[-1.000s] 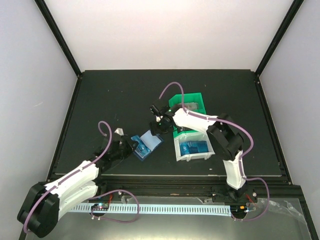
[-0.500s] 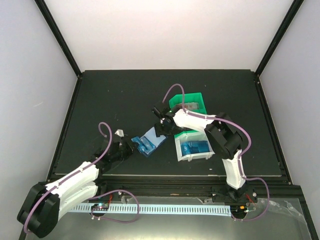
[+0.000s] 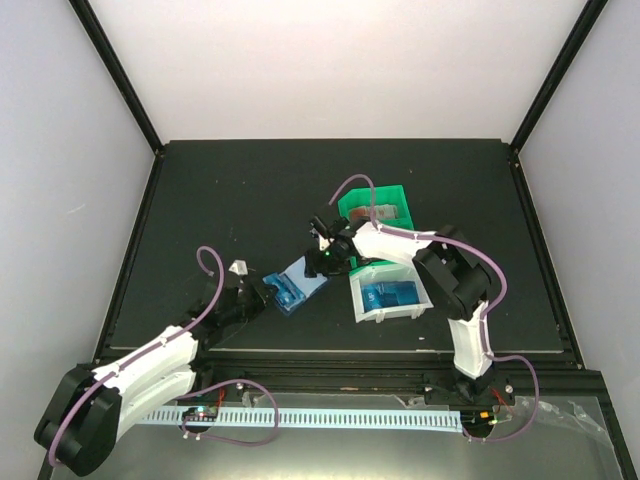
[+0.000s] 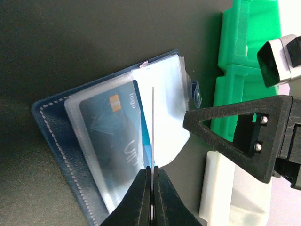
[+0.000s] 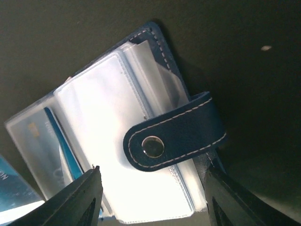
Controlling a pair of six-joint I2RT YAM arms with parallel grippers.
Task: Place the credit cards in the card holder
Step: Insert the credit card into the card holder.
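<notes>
The card holder (image 3: 297, 283) lies open on the black table, its clear sleeves fanned out and its navy cover (image 4: 56, 136) underneath. One blue credit card (image 4: 113, 127) sits inside a sleeve. My left gripper (image 4: 153, 172) is shut on another credit card (image 4: 153, 117), seen edge-on, with its far end among the sleeves. My right gripper (image 5: 155, 193) is open. Its jaws straddle the holder's strap and clasp (image 5: 153, 146) at the far side, and it also shows in the top view (image 3: 325, 260). More blue cards (image 3: 388, 295) lie in the white bin.
The white bin (image 3: 357, 300) stands right of the holder, with the green bin (image 3: 350, 205) behind it. Both also border the holder in the left wrist view (image 4: 244, 47). A small white piece is mounted on my left arm.
My right gripper has moved down and slightly toward me over the holder's strap side. The holder has shifted slightly. My left gripper has stayed shut at the holder's near edge.
</notes>
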